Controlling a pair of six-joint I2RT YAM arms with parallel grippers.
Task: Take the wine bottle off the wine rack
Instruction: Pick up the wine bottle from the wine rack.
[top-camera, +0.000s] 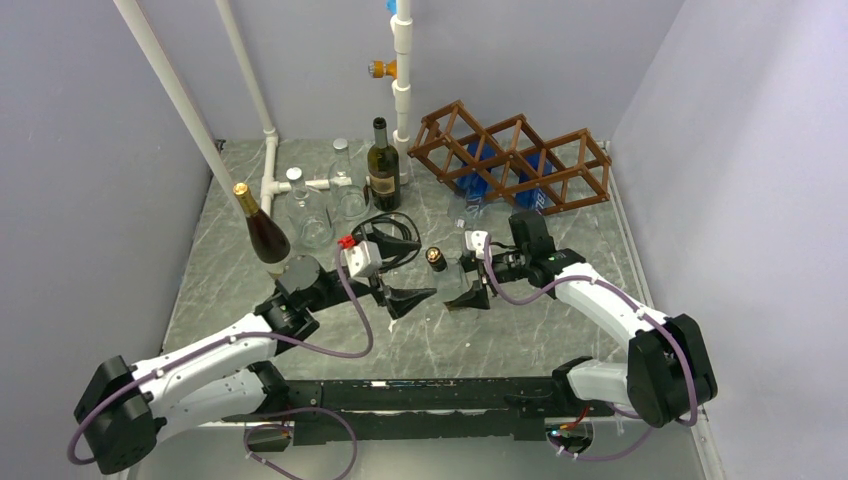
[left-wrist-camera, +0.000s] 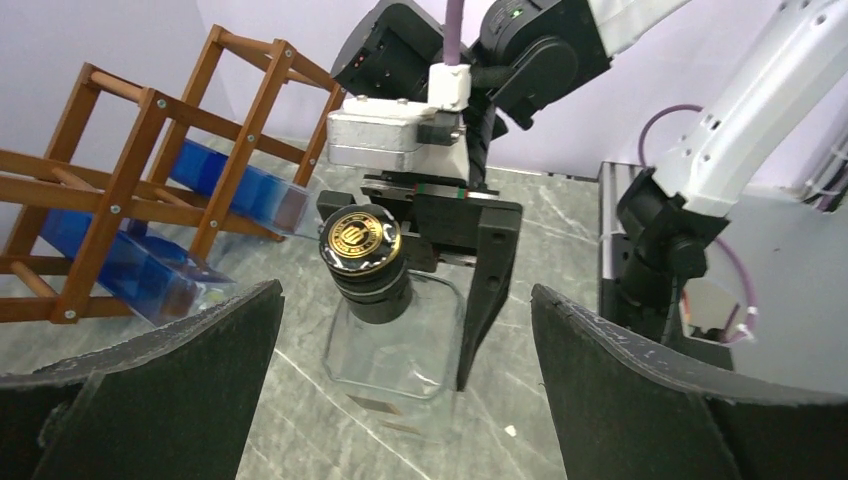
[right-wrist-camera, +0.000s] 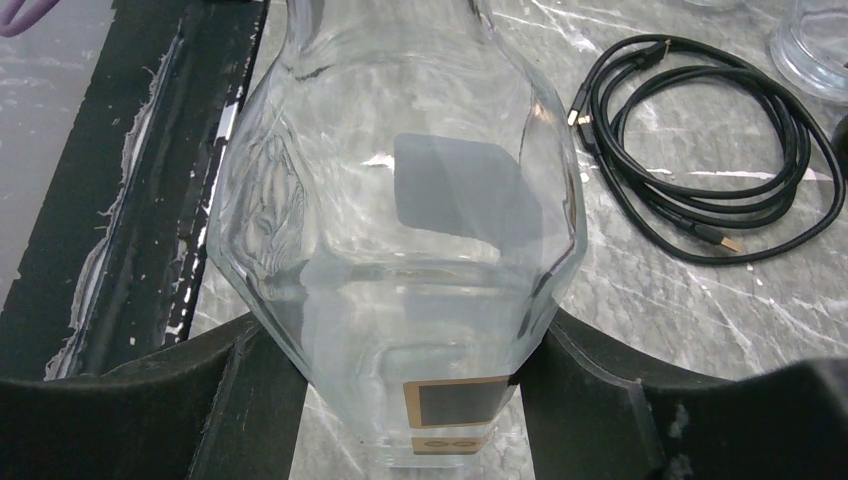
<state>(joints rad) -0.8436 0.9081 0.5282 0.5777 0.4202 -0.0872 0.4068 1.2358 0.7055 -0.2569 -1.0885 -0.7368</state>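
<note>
The grey-green marbled tabletop (top-camera: 420, 340) carries a brown wooden lattice wine rack (top-camera: 515, 150) at its far right corner, with clear, blue-labelled bottles lying in it. Left of the rack, a dark green glass bottle (top-camera: 382, 170) stands upright. Beside it are two clear glass jars (top-camera: 310, 215). A white plastic pipe frame (top-camera: 270, 180) rests at the far left. A coiled black cable (top-camera: 395, 232) lies near the centre. Just right of it is a clear glass bottle with a black-and-gold cap (top-camera: 436, 258); whether it touches the tabletop cannot be told.
</note>
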